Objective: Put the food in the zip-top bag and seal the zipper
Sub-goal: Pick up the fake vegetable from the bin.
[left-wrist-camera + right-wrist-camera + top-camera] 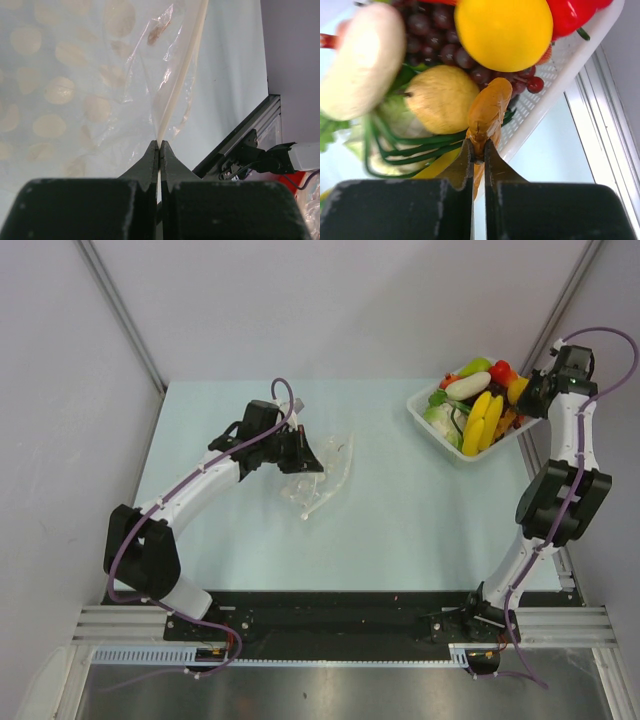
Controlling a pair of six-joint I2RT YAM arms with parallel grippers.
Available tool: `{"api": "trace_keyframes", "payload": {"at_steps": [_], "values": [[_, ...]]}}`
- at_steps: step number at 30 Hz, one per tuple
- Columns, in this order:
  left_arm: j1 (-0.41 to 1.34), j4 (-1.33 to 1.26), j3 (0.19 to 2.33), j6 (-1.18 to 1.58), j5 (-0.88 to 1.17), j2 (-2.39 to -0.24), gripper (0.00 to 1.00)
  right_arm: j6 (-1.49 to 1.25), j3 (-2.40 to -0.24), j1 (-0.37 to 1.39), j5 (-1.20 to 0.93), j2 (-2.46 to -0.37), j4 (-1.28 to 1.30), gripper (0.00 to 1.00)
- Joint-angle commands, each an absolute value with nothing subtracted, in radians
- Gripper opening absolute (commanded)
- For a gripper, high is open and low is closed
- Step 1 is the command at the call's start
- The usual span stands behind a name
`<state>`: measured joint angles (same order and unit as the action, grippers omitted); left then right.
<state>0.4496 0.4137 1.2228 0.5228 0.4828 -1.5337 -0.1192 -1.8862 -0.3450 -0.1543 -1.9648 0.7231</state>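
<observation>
Left arm [200, 485]: reaching from the near-left base toward the table's middle, its elbow bending out to the left.
Left gripper [159, 148]: pinching fully together on the zipper [182, 75], the pale strip edging the zip-top bag [60, 95].
Right arm [560, 480]: rising along the right side and bending over the white basket [560, 75] at the far right.
Right gripper [478, 150]: squeezing almost together on the small orange piece [487, 112], beside the grape bunch [435, 35].
Bag position: lying crumpled left of centre, well apart from the basket.
Hard to make out: the lemon [504, 32], red bell pepper [570, 15] and radish [357, 60] are running out of the wrist view. Whether the bag's mouth is gaping, I cannot tell.
Surface: a pale blue-green table [400, 520] is carrying everything.
Room: plain grey walls [300, 300] are enclosing the far side and both flanks.
</observation>
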Motion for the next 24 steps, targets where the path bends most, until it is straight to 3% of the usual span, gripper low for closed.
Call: {"api": "trace_keyframes", "payload": {"at_steps": [1,15,24], "values": [[0.446,0.396,1.218,0.526,0.499,-1.513,0.0,-0.109,-1.89,-0.35,-0.212,-1.836,0.655,0.0],[0.408,0.367,1.215,0.566,0.596,-1.517,0.0,-0.064,-1.894,-0.341,-0.357,-1.599,0.476,0.0],[0.413,0.2,1.2,0.771,0.761,-1.496,0.0,-0.185,-1.835,-0.273,-0.636,-1.448,0.264,0.0]]}}
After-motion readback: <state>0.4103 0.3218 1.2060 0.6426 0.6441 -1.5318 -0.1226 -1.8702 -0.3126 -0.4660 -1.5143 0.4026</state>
